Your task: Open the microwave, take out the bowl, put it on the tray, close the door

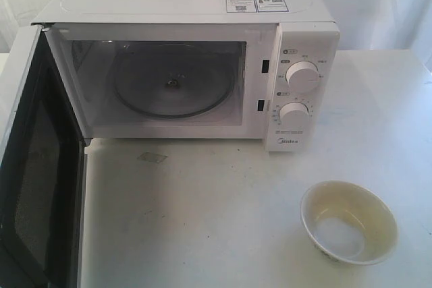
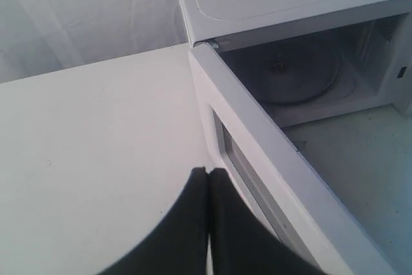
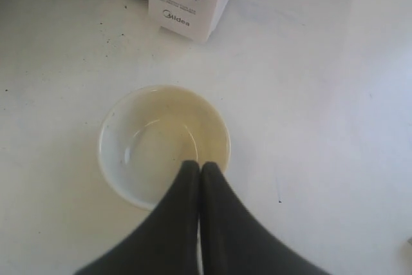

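The white microwave [image 1: 202,5] stands at the back of the table with its door [image 1: 34,166] swung wide open to the left. Its glass turntable [image 1: 169,89] is bare. The bowl [image 1: 349,220], cream-yellow inside, sits upright on the table in front of the knobs [image 1: 302,77]. In the right wrist view my right gripper [image 3: 197,164] hangs shut and empty above the bowl [image 3: 154,143], tips over its near rim. In the left wrist view my left gripper [image 2: 207,170] is shut and empty, just outside the open door [image 2: 257,152]. Neither gripper shows in the exterior view. The tray is out of view.
The white table [image 1: 202,214] runs in front of the microwave, with a faint small patch [image 1: 152,158] near the cavity's front. The open door stands out over the table's left side. A white cloth backdrop [image 2: 77,11] hangs behind.
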